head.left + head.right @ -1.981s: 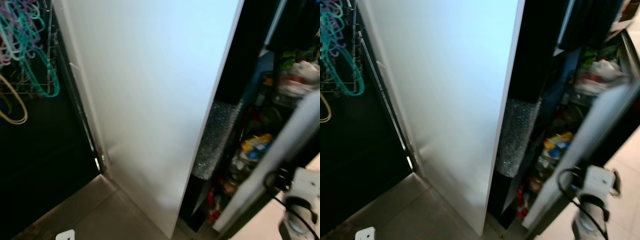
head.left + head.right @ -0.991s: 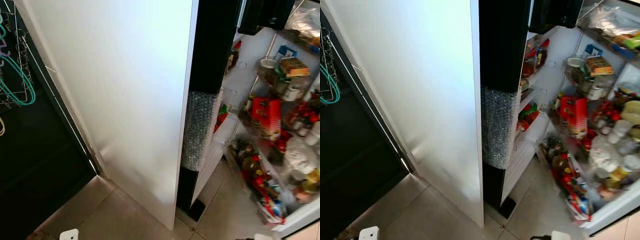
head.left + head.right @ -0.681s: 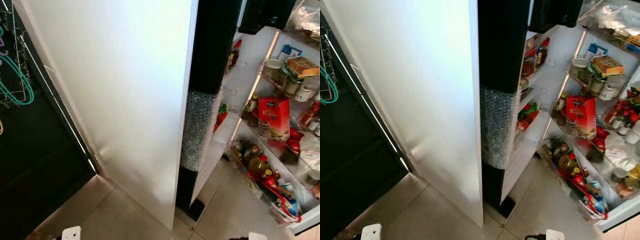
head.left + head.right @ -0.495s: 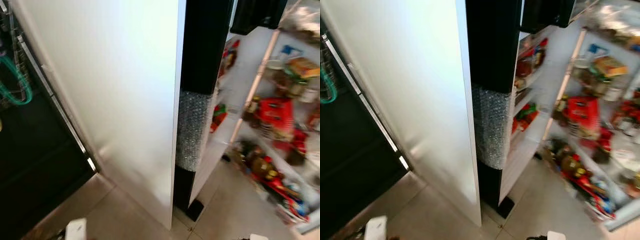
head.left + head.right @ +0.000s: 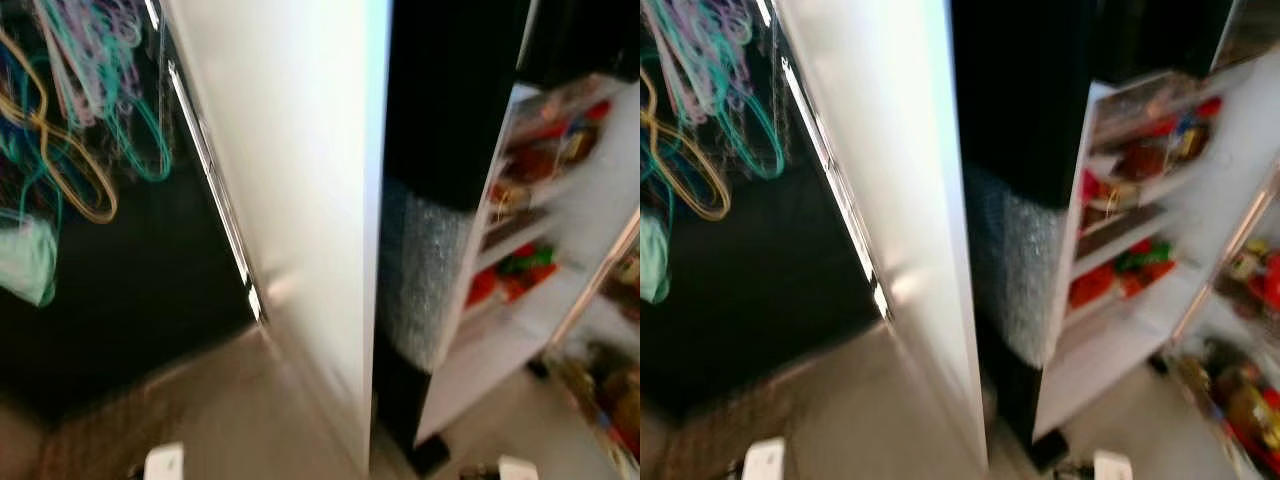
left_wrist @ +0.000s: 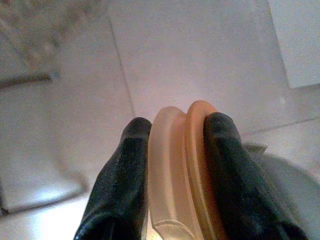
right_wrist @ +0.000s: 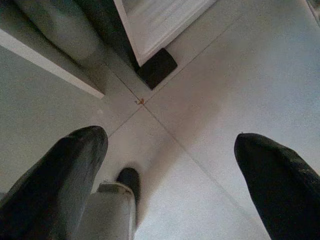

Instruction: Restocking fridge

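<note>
carrying: left gripper (image 6: pixel 172 150) hangs low over the floor tiles (image 6: pixel 190 60), its two black fingers (image 6: pixel 125 185) clenched on a pale orange item (image 6: pixel 182 170) with stacked rounded rims; what it is exactly i cannot tell.
idle: right gripper (image 7: pixel 165 165) hangs near the floor too, fingers spread wide and holding nothing, with the fridge's bottom corner just beyond it.
step: judging by this, the robot is bringing the item to the fridge; nothing placed yet.
fridge: separate white panel (image 5: pixel 300 180) beside it nearest, black front edge wrapped in bubble wrap (image 5: pixel 420 270), open compartment with white shelves (image 5: pixel 1130 250) of red and green packs beyond.
far left: coloured hangers (image 5: pixel 90 110) on a dark wall, blurred.
next: likely turn to face the open shelves, raise the left arm, pick a free shelf edge.
</note>
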You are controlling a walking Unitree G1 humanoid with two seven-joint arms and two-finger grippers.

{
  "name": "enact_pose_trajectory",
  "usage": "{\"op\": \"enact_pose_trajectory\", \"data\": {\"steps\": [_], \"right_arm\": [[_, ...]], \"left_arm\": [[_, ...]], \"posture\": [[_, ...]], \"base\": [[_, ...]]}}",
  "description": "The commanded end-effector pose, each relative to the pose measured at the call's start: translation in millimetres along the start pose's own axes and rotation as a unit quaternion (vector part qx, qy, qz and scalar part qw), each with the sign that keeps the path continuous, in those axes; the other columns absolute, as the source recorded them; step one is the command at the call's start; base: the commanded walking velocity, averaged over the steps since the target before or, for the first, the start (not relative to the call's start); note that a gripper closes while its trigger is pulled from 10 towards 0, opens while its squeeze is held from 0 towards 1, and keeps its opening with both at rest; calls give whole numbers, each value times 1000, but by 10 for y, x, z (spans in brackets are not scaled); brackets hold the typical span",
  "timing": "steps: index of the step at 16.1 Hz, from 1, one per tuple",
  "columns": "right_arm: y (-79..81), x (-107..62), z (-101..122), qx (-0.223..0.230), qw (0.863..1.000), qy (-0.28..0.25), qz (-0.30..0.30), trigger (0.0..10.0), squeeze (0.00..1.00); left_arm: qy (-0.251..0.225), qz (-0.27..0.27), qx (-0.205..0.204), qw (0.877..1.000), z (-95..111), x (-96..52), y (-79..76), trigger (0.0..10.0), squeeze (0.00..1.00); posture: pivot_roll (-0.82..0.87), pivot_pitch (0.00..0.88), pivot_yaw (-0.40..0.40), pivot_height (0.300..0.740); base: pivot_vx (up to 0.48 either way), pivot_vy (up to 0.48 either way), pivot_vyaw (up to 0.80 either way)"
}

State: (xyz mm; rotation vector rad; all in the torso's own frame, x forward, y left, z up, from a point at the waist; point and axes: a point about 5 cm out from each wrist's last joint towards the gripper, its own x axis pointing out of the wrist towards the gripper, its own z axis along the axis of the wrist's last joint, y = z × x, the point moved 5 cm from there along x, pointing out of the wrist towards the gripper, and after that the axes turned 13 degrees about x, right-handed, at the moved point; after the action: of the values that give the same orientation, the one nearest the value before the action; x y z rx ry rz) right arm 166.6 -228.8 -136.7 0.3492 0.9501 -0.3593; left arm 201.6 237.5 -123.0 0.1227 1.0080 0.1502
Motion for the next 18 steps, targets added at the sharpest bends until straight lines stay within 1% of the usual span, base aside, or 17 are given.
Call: {"op": "enact_pose_trajectory", "data": {"steps": [1, 2, 3, 5, 11, 15, 17, 18], "right_arm": [[24, 1, -5, 5, 1000, -2, 2, 10000, 0], [35, 5, 11, 10, 1000, -3, 4, 10000, 0], [23, 7, 17, 23, 1000, -3, -1, 10000, 0], [23, 3, 11, 30, 1000, -9, -3, 10000, 0], [5, 3, 10, 34, 999, -7, -10, 10000, 0], [9, 5, 13, 30, 999, -6, -10, 10000, 0], [14, 6, 20, 21, 1000, -7, -9, 10000, 0], [22, 7, 17, 4, 1000, -5, -7, 10000, 0]], "left_arm": [[13, -4, -4, 1000, -75, -7, -3, 10000, 0], [13, -5, -4, 1000, -72, -6, -3, 10000, 0], [13, -5, -5, 1000, -73, -7, -2, 10000, 0], [13, -5, -5, 1000, -75, -7, 1, 10000, 0], [14, -4, -5, 1000, -72, -6, 6, 10000, 0], [14, -4, -6, 1000, -72, -6, 9, 10000, 0], [14, -3, -6, 1000, -73, -6, 15, 10000, 0], [14, -3, -7, 1000, -74, -7, 19, 10000, 0]], "posture": [[-63, 0, 36, 740], [-65, 0, 37, 740], [-64, 0, 37, 740], [-64, 0, 36, 740], [-64, 0, 36, 740], [-65, 0, 36, 740], [-62, 0, 35, 740], [-62, 0, 38, 740]], "base": [[0, -360, 800], [0, -360, 644], [0, -360, 0], [0, -360, 0], [0, -360, 0], [0, -358, 0], [0, -360, 0], [0, -356, 0]]}}
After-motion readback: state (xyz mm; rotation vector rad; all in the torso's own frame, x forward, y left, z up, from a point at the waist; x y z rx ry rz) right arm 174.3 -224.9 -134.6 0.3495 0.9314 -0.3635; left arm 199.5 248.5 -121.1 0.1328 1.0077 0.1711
